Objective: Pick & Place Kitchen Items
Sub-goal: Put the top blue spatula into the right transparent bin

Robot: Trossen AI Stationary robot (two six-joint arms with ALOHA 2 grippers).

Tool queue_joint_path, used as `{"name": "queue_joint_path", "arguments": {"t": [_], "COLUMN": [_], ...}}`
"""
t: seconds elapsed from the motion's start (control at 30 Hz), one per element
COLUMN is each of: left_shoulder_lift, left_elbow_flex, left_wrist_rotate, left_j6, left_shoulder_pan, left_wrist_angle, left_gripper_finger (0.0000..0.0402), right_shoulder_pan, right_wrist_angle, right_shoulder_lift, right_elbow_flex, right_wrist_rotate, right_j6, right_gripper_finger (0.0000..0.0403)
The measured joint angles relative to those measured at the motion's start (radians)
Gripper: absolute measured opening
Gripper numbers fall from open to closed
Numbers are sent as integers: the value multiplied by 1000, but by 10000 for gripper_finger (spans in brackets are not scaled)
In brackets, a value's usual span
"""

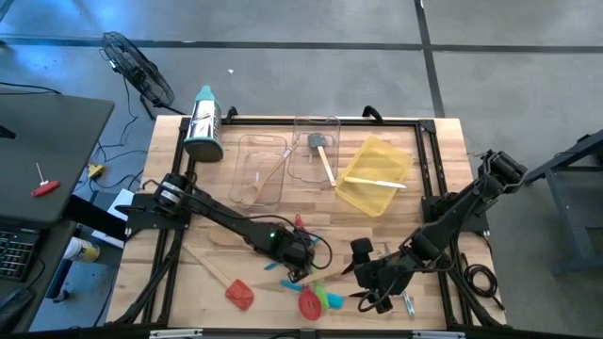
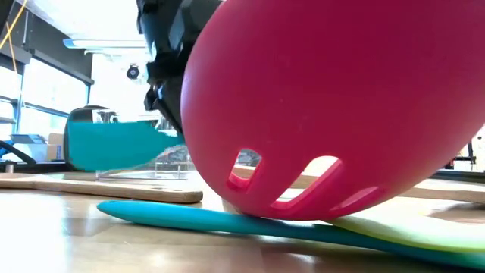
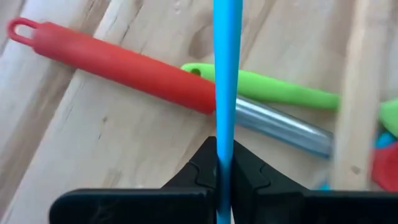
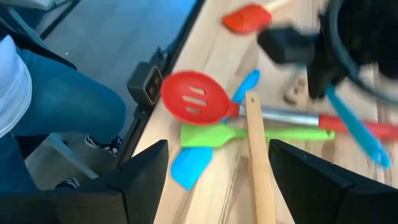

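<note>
Down near the front edge of the wooden table [image 1: 433, 151], the left gripper [image 3: 224, 171] is clamped narrow on the thin blue handle [image 3: 225, 74] of a blue spatula [image 4: 354, 127], which runs straight out from between its dark fingers [image 3: 199, 171]. Just beyond those fingertips, crossing under the blue handle, lie the red handle [image 3: 118, 65] and steel neck of the red slotted spoon [image 4: 196, 102], and beside it the green spatula [image 4: 249, 134]. The right gripper [image 4: 217, 177] hangs just off this cluster with its jaws spread wide and nothing between them; ahead of its fingers a wooden utensil handle [image 4: 260, 168] points back toward it, lying over the green spatula and the spoon's neck, with a second blue spatula blade [image 4: 189, 167] close to one finger. Farther beyond lies a red spatula [image 4: 249, 17]. Well behind both grippers, at the table's far side, sit a clear tray [image 1: 261, 169], a yellow tray [image 1: 375, 179] and the box grater [image 1: 203, 127]. A person's jeans-clad leg [image 4: 68, 99] stands off the table's edge.
</note>
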Motion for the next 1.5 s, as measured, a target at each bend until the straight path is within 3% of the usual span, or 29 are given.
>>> {"name": "queue_joint_path", "arguments": {"t": [0.2,0.43,0.57,0.63,0.77,0.97,1.27,1.5], "left_shoulder_lift": [-2,-4,-4,-6,-6,-6,-6,-6], "left_elbow_flex": [152,366,443,459,459,459,459,459], "left_wrist_rotate": [-99,-496,-749,-817,-839,-831,-782,-781], "left_j6": [64,259,364,415,523,544,551,551], "left_shoulder_pan": [-9,-80,-131,-152,-177,-183,-183,-183], "left_wrist_angle": [-231,-321,-314,-263,-167,-147,-123,-124], "left_gripper_finger": [7,7,7,7,7,7,7,7], "right_shoulder_pan": [0,-2,-2,-1,-1,-1,-1,-2], "right_wrist_angle": [-101,-186,-187,-161,-74,78,325,443], "right_shoulder_lift": [-4,-4,-4,-4,-4,-4,-4,-4], "right_elbow_flex": [0,0,0,0,0,0,0,0], "right_wrist_rotate": [14,275,430,503,612,698,674,610], "right_j6": [99,263,253,211,109,-60,-335,-451], "right_gripper_finger": [254,231,223,221,221,221,221,221]}}
